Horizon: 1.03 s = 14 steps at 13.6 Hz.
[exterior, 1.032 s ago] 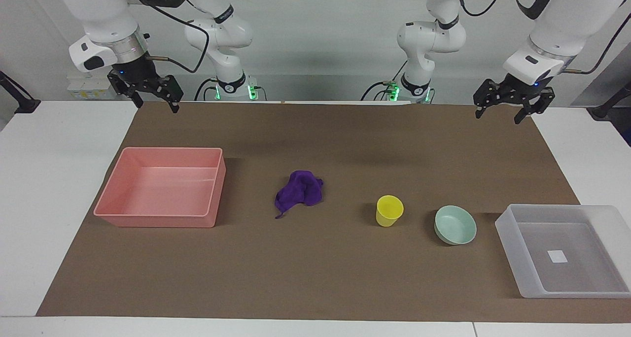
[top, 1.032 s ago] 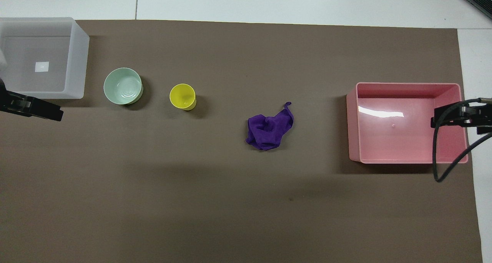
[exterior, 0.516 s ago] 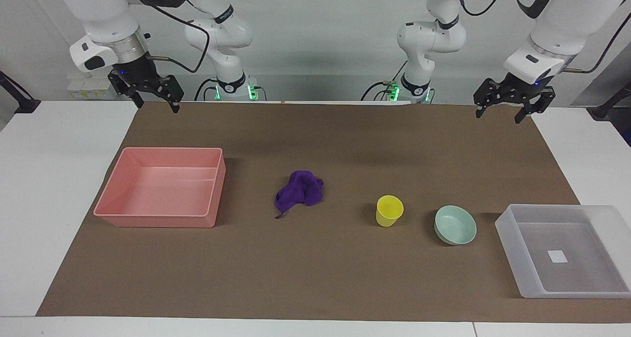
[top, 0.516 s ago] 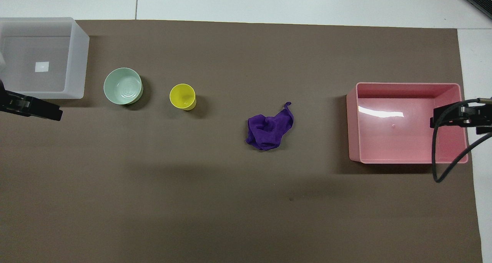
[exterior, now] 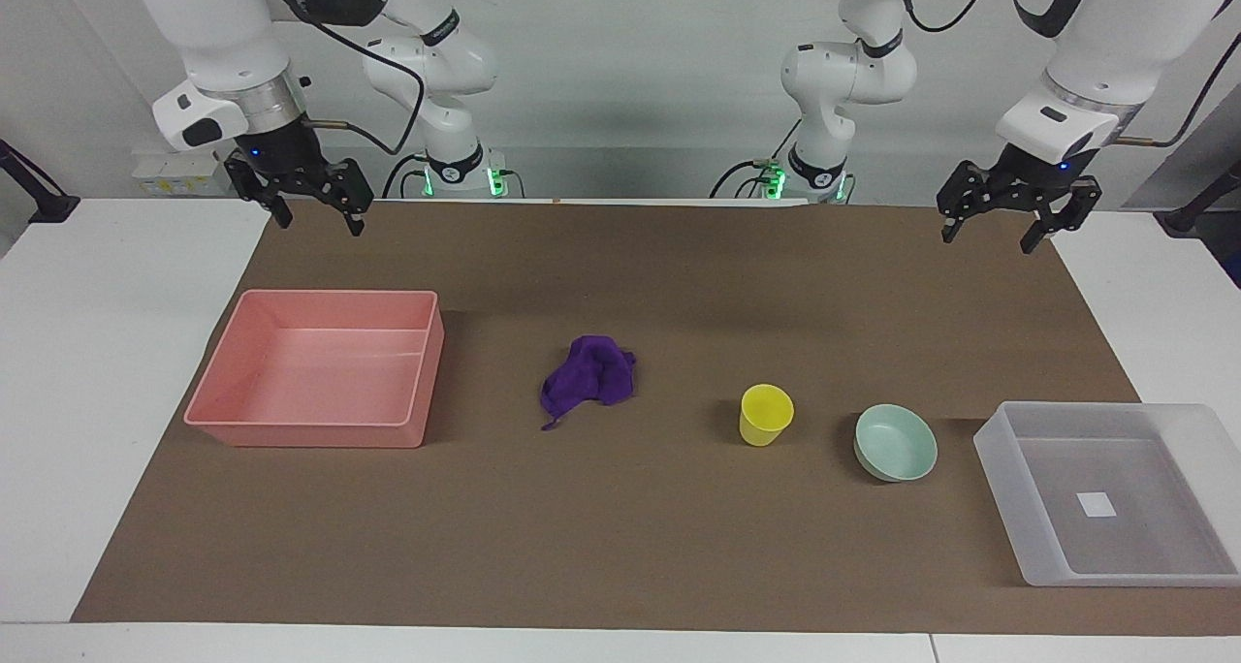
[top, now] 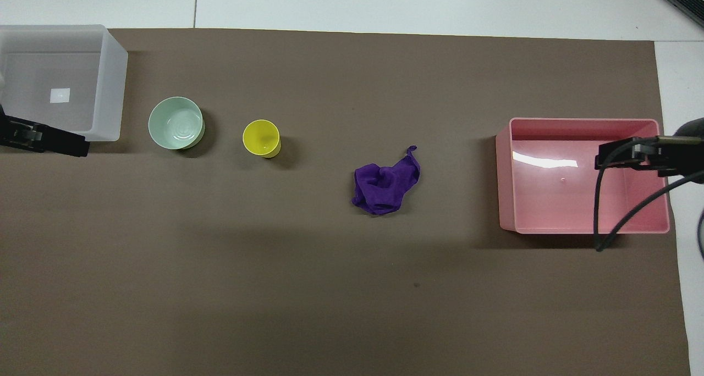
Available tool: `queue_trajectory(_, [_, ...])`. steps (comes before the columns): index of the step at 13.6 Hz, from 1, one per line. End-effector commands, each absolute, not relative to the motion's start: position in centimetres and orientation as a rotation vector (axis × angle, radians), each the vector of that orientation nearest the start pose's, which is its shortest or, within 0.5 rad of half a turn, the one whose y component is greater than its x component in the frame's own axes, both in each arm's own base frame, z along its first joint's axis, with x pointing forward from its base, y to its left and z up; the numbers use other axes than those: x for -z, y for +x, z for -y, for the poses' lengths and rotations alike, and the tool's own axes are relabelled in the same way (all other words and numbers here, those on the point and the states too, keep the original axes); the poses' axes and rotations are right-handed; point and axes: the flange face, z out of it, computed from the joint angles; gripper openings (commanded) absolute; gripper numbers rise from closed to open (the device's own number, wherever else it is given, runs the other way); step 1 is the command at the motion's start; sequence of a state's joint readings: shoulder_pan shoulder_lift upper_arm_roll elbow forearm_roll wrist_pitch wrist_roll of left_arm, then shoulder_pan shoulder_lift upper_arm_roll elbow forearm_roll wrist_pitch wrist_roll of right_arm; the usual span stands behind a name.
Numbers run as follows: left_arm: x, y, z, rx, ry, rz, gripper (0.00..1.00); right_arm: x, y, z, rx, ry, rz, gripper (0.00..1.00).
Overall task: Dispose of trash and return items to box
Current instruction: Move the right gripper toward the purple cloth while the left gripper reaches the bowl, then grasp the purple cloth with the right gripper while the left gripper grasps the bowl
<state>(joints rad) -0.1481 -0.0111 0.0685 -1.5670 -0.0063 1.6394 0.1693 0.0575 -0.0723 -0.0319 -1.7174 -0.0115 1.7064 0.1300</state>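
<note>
The trash, a crumpled purple cloth (exterior: 591, 380) (top: 385, 186), lies mid-mat. Beside it toward the left arm's end stand the items: an upright yellow cup (exterior: 766, 414) (top: 261, 138), then a mint-green bowl (exterior: 895, 442) (top: 176, 123). The translucent box (exterior: 1003, 469) (top: 113, 90) with a white square mark sits at the left arm's end, with nothing in it. My left gripper (exterior: 987, 241) hangs open and empty, high over the mat at the left arm's end. My right gripper (exterior: 322, 225) is also open and empty, raised over the mat's edge at the right arm's end.
A pink rectangular tub (exterior: 310, 435) (top: 583, 121) stands at the right arm's end of the brown mat (exterior: 620, 547), with nothing inside. White tabletop borders the mat. A black cable loops from the right wrist over the tub in the overhead view.
The right gripper has shifted a little toward the table's middle and slightly lower. The left gripper has shifted slightly. The cloth, cup, bowl and both containers have not moved.
</note>
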Motion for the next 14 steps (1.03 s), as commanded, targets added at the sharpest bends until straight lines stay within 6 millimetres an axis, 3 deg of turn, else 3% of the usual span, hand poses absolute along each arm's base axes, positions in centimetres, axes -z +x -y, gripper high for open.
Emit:
queue_trajectory(1, [-62.8,56.1,4.1,0.193,-3.113,-0.381,1.00,-57.6,53.4,-6.8,0.142,-3.115,-0.114,1.00])
queue_trajectory(3, [-61.8,56.9,3.5,0.221,-3.110,-0.361,1.00,-55.6,53.9,-10.6,0.169,-3.104,-0.086,1.00])
queue_trajectory(4, [-61.1,57.5,3.5,0.243,-3.107,-0.358,1.00,-53.7,54.3,-12.8,0.193,-3.091,-0.067,1.00])
queue_trajectory(8, [-55.4,61.0,3.0,0.273,-3.100,-0.335,1.00,-46.2,55.2,-21.6,0.230,-3.050,-0.021,1.00])
queue_trajectory(11, [-49.2,63.8,1.8,0.307,-3.090,-0.304,1.00,-40.2,55.2,-25.6,0.261,-3.036,0.040,1.00])
queue_trajectory(13, [-45.2,64.3,1.8,0.345,-3.086,-0.294,1.00,-37.9,55.0,-26.0,0.271,-3.034,0.066,1.00])
queue_trajectory(14, [-43.7,64.6,1.9,0.353,-3.100,-0.277,1.00,-36.7,54.4,-27.3,0.256,-3.036,0.091,1.00])
